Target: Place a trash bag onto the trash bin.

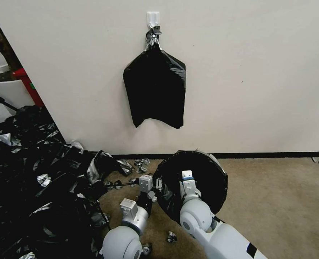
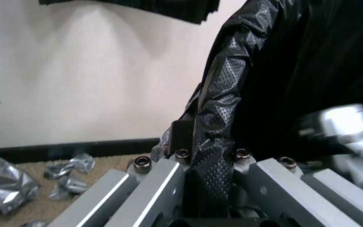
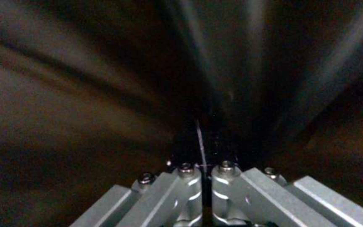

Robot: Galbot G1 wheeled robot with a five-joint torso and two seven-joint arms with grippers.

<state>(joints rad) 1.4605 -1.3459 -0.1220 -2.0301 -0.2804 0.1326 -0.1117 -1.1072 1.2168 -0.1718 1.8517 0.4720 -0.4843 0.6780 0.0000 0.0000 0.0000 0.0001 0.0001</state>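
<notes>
Lining step: left end effector (image 2: 209, 157) pinching thin glossy black trash bag (image 1: 202, 172) edge, right end effector (image 3: 205, 167) shut inside; next, seating over rim.

Trash bin (image 1: 217, 163) almost wholly under trash bag (image 1: 202, 176) — right hand (image 1: 188, 175) fingertips buried inside, grip unreadable.

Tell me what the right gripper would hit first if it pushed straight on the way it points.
Most likely the inside film of the thin glossy black plastic trash bag. The right gripper, shut on a fold, points into the bag's dark interior. How far off the film lies is unclear.
</notes>
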